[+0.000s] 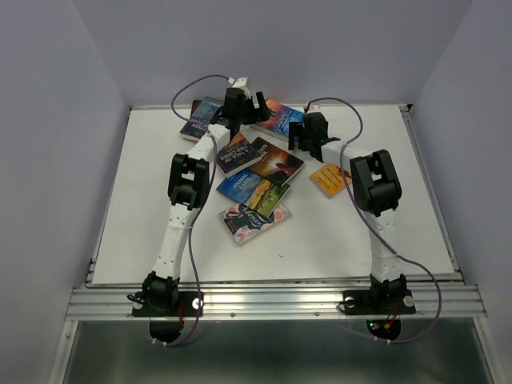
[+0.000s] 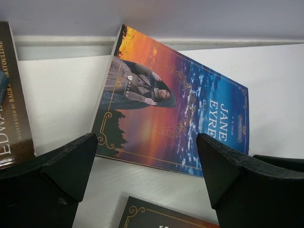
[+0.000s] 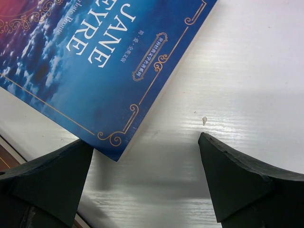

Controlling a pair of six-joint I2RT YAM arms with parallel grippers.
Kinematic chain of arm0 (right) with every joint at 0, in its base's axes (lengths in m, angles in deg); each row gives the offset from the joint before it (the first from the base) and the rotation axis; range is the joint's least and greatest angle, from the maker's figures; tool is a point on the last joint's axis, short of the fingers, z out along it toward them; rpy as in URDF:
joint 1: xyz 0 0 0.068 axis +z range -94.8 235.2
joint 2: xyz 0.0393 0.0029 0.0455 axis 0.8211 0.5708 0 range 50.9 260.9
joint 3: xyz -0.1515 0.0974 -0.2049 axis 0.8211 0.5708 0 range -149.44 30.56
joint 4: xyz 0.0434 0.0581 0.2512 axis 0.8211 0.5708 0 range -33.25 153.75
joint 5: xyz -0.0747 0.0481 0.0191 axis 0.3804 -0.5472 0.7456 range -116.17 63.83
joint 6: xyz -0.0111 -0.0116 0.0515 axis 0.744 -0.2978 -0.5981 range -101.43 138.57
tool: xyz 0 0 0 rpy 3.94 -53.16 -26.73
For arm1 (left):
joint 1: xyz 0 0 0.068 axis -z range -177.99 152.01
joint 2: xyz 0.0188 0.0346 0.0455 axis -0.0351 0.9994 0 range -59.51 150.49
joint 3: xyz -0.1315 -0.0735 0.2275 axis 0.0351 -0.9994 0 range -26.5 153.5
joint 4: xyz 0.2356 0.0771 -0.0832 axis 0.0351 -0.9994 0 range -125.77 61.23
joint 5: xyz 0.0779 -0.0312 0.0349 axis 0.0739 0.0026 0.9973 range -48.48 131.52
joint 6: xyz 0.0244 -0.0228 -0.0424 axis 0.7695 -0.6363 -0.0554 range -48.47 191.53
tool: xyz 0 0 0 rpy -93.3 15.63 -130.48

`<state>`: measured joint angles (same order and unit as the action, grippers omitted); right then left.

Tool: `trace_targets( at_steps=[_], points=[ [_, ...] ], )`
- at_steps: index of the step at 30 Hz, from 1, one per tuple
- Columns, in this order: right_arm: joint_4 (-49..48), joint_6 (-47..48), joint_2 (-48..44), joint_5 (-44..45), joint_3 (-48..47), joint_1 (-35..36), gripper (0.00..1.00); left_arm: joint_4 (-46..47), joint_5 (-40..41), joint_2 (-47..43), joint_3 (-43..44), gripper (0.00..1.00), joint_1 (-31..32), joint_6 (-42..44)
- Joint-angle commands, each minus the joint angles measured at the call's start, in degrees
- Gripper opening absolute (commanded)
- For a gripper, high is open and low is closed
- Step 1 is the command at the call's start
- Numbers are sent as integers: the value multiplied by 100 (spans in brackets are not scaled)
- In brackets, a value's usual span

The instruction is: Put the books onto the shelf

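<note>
Several books lie flat on the white table (image 1: 144,200). The Jane Eyre book (image 1: 276,118) (image 2: 171,118) (image 3: 95,61), sunset orange fading to blue, lies at the back. My left gripper (image 1: 240,98) (image 2: 147,161) hovers open just short of its near edge, with nothing between the fingers. My right gripper (image 1: 302,132) (image 3: 145,156) is open over bare table at the book's blue corner, which lies by the left finger (image 3: 52,180). Nearer lie a sunset brown book (image 1: 278,160), a navy book with pink flowers (image 1: 252,222) and an orange book (image 1: 330,180). The shelf is out of view.
A dark blue book (image 1: 200,118) (image 2: 14,104) lies at the back left. A Tale of Two Cities book (image 1: 238,152) (image 2: 161,216) lies under the left wrist, and a blue-green book (image 1: 254,190) in the middle. Grey walls enclose the table on three sides.
</note>
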<state>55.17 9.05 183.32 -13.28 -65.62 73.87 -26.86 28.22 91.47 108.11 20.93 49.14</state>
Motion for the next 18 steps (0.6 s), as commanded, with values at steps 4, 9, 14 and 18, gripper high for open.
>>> trace_targets(
  at_steps=[4, 9, 14, 18],
  points=[
    [-61, -735, -252, -136, 442, -391, 98, 266, 364, 257, 532, 99, 51, -221],
    [-175, -674, -401, -243, 670, -497, 98, 310, 319, 415, 540, 99, 112, -309],
    [-272, -718, -682, -313, 987, -497, 99, 327, 12, 433, 400, 92, 244, -354],
    [-360, -797, -981, -357, 1277, -549, 99, 284, -103, 363, 268, 84, 420, -266]
  ],
)
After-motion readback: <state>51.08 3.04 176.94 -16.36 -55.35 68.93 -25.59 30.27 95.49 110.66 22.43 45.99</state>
